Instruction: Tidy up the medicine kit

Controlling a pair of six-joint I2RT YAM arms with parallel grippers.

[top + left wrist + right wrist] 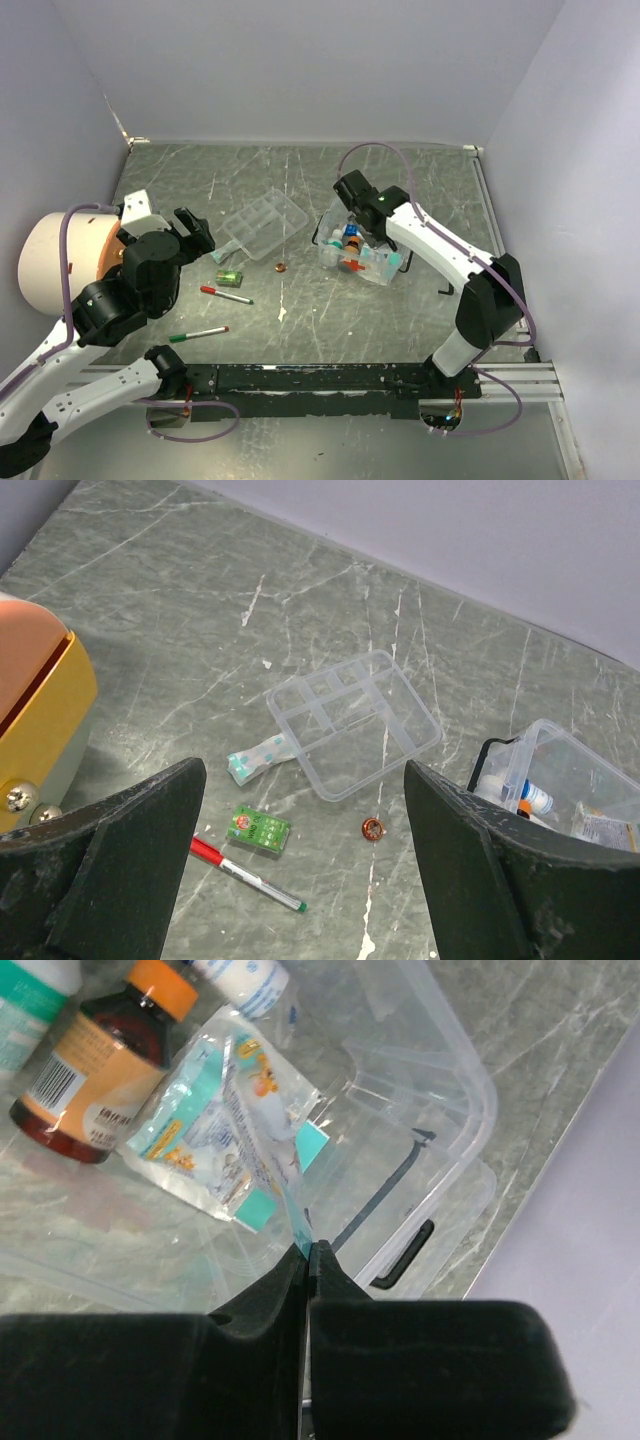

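Observation:
My right gripper (pixel 308 1250) is shut on the corner of a teal and white sachet (pixel 225 1135), held over the clear plastic box (pixel 385 268) (pixel 440 1070). A brown bottle with an orange cap (pixel 95 1065) and a white bottle (pixel 240 980) lie in the box. My left gripper (pixel 305 880) is open and empty, high above the table. Below it lie a green packet (pixel 260 829), a red-capped pen (pixel 245 871), a small copper disc (pixel 372 828), a plaster strip (pixel 262 755) and the clear divider tray (pixel 355 723).
A second pen with a green cap (pixel 198 334) lies near the left arm's base. The box has a black handle (pixel 400 1255). A large white and orange round-topped box sits at the far left. Walls close the table on three sides.

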